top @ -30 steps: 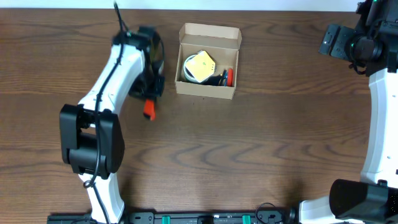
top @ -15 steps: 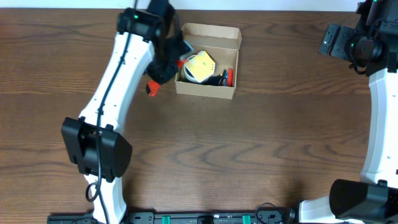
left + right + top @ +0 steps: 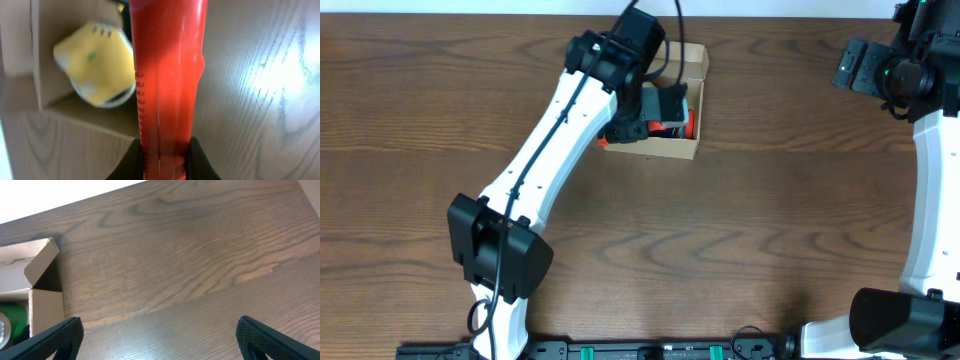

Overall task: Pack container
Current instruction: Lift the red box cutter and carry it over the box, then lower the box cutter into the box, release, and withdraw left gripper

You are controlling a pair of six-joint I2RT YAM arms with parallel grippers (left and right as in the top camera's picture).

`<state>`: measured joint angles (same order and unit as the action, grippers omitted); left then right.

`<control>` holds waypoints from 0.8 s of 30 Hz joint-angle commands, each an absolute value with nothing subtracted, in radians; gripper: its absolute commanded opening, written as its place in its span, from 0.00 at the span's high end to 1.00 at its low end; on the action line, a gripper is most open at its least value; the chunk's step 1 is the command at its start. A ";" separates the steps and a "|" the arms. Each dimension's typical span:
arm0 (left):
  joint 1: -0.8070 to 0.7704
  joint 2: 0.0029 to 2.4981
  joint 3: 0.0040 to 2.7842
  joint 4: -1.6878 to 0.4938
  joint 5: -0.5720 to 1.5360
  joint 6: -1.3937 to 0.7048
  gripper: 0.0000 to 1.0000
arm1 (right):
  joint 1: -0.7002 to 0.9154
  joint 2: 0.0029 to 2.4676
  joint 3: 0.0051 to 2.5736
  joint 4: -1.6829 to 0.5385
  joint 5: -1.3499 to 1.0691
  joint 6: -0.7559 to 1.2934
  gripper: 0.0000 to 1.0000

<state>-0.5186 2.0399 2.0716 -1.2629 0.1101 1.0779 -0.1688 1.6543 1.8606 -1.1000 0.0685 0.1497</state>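
Finding: the left gripper (image 3: 162, 161) is clamped on a long red tool (image 3: 167, 75) with a toothed edge. Its dark fingers (image 3: 128, 164) press both sides of the shaft at the tool's six o'clock end. The container (image 3: 670, 148) sits at twelve o'clock on the table (image 3: 720, 250), a little left of centre, with its flap lid standing open at its far side. The left arm reaches over it and hides most of the interior from the overhead camera. In the left wrist view the tool points toward twelve o'clock. A yellow item (image 3: 92, 62) already lies in the container at the tool's ten o'clock, while bare wood shows at its three o'clock. The tool therefore appears to hang across the container's wall, not squarely over the cavity, though blur makes the exact overlap uncertain. The right gripper (image 3: 165, 342) is spread wide with nothing between its fingers, well apart from the container at about two o'clock on the table. Assessment: the step in hand is placing the tool in the container. Recommendation: centre the tool over the free floor beside the yellow item and turn its length along the container's long axis. Lower it until it nears the floor, and only then open the fingers. Releasing over the wall risks the tool tipping out or dragging the light cardboard.
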 commanded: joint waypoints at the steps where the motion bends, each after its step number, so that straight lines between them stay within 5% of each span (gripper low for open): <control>1: -0.516 2.020 2.092 -1.246 0.157 1.193 0.94 | -0.176 1.657 1.854 -1.100 0.078 0.152 0.01; 11: -0.474 2.035 2.092 -1.173 0.297 1.317 0.94 | -0.176 1.657 1.854 -1.100 0.078 0.152 0.01; 24: -0.458 2.168 2.092 -1.103 0.202 1.332 0.94 | -0.176 1.657 1.854 -1.100 0.078 0.152 0.01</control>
